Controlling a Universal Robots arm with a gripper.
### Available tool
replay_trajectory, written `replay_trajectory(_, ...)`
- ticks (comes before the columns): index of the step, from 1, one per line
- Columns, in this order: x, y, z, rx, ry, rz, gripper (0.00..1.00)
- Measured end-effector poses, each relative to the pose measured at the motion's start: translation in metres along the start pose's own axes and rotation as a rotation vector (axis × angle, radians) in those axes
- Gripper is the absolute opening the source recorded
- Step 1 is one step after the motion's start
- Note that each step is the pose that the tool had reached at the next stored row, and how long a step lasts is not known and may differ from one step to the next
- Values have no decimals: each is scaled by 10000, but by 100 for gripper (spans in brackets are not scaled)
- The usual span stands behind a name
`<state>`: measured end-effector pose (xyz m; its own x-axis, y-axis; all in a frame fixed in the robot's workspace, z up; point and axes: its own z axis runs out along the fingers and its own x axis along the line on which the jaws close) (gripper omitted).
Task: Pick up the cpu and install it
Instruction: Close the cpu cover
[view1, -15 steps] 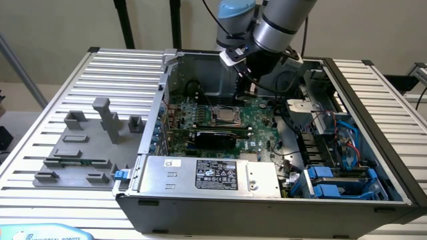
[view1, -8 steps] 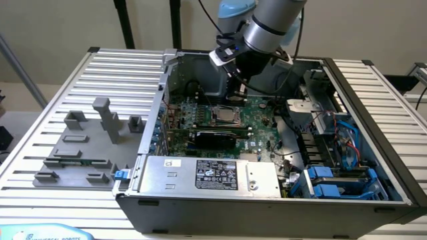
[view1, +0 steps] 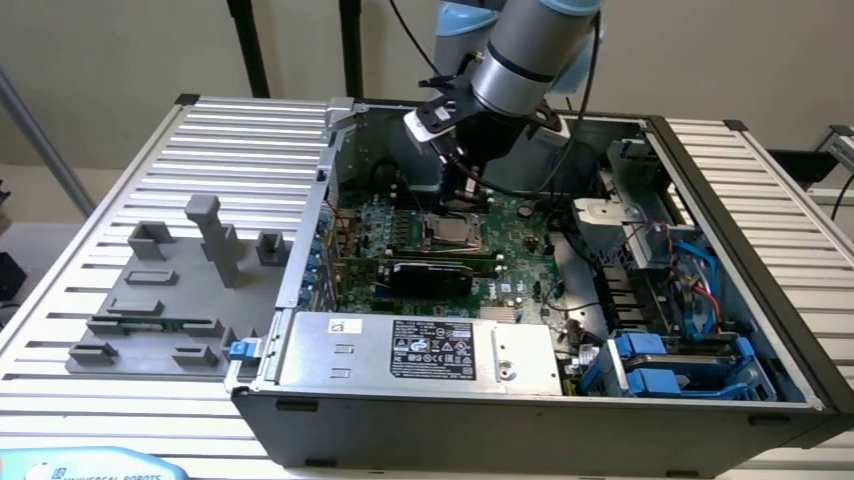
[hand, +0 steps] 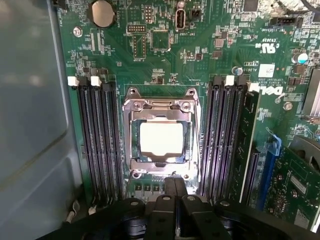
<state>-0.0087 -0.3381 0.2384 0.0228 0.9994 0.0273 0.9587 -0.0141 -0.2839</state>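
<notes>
1. Exterior view's left: a set of grey tray blocks stood on the slatted table, with one thin green memory stick lying in them. No cpu was there.
2. Centre: one open computer case held one green motherboard, with one power supply at the near edge.
3. One cpu was counted. It lay flat in the socket, with the metal frame around it and the silvery top facing up. In the exterior view it showed at the board's middle.
4. The cpu was square, so it had no long axis. Its edges ran parallel to the two banks of memory slots, one bank on each side of the socket.
5. Key relation: the single gripper sat just short of the socket edge, near the cpu but apart from it. In the exterior view the gripper hung just above the socket, so the cpu lay directly under and ahead.
6. The gripper looked clenched with nothing between its tips. The cpu was not in its grasp, so I judged it placed in the socket.
7. Exterior view's right: blue drive bays sat well apart from the gripper.
</notes>
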Motion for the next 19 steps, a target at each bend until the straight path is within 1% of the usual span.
replay_trajectory(8,-4,-70,172,-2,1,0,11)
replay_trajectory(15,10,-45,296,-15,16,-4,11)
replay_trajectory(19,11,-46,346,-20,16,-5,11)
